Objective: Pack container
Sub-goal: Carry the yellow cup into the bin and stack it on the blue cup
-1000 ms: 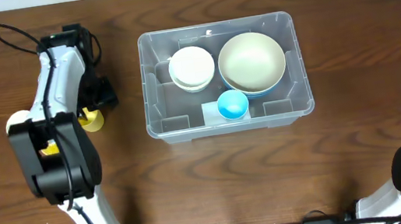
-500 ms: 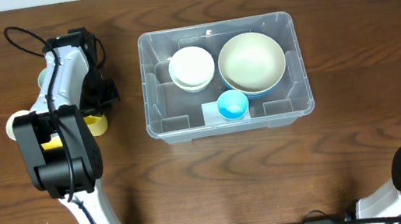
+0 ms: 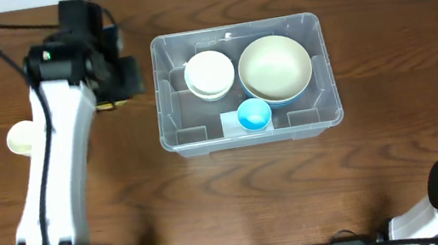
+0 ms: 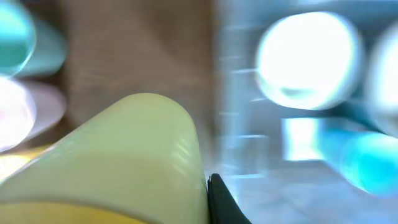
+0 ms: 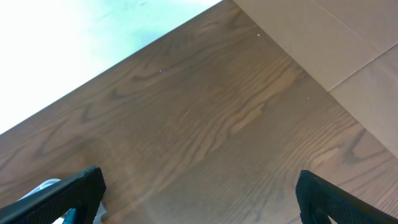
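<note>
The left gripper [image 3: 120, 78] has risen from the table's left side and swung right, and is now just beside the container [image 3: 231, 27], which sits mid-table. Its jaws are clamped around the yellow cup [image 4: 124, 155], so packing it looks imminent. Far right, the right gripper [image 5: 199, 205] hangs wide open and empty.

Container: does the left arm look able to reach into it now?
Likely yes. The left hand, gripping a yellow cup, hangs just left of the container; nothing lies between them and its top is open.
</note>
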Robot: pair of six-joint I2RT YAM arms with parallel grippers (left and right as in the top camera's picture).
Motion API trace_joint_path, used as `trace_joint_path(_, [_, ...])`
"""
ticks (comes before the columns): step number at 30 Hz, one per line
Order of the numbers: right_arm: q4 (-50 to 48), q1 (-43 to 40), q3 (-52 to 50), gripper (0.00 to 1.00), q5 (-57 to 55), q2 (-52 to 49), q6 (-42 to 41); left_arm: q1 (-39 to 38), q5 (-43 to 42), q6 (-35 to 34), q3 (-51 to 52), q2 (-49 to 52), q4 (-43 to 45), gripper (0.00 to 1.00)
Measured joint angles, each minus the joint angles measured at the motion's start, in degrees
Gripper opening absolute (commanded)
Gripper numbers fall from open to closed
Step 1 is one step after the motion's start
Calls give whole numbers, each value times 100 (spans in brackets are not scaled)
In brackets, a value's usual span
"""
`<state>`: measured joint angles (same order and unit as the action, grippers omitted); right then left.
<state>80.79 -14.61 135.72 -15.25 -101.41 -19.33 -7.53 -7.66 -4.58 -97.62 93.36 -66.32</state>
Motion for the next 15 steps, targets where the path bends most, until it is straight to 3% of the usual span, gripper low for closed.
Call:
trace_joint_path(7, [0, 0, 0, 99, 2, 0, 0, -1593, -302, 380, -13, -730, 459, 6])
trace_joint_path(15, [0, 0, 0, 99, 2, 0, 0, -2881, -380, 761, -13, -190, 525, 6])
